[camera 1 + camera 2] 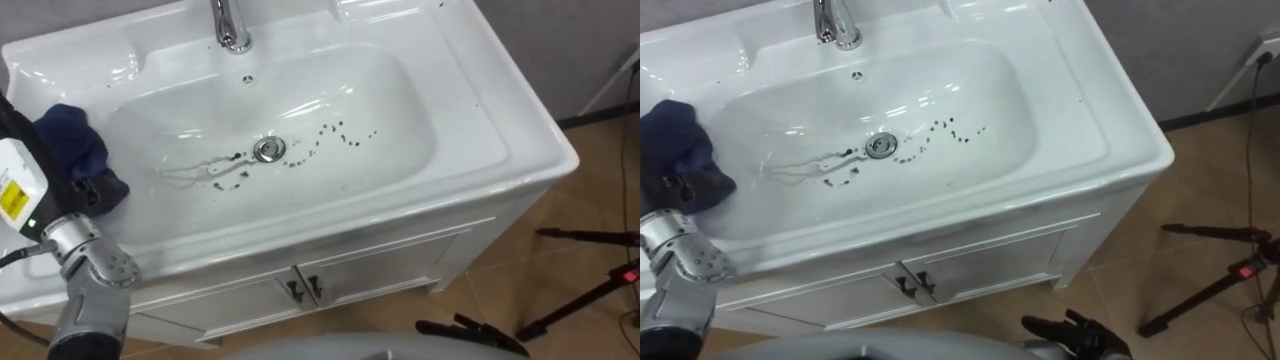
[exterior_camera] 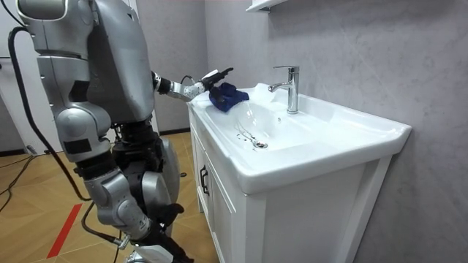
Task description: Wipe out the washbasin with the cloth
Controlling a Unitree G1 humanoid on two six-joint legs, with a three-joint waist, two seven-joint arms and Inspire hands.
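Blue cloth (image 1: 68, 140) lies bunched on the basin's (image 1: 400, 110) rim at 9 o'clock, and my left robot hand (image 1: 104, 190) sits against its near edge. Whether the fingers grip it I cannot tell, since the folds hide them. My right robot hand (image 1: 1075, 332) hangs low at 5 o'clock, fingers loose, holding nothing. Dark specks (image 1: 330, 135) dot the bowl around the drain (image 1: 268, 150) and out toward 3 o'clock. I judge the wiping barely begun: all that dirt is left to clear.
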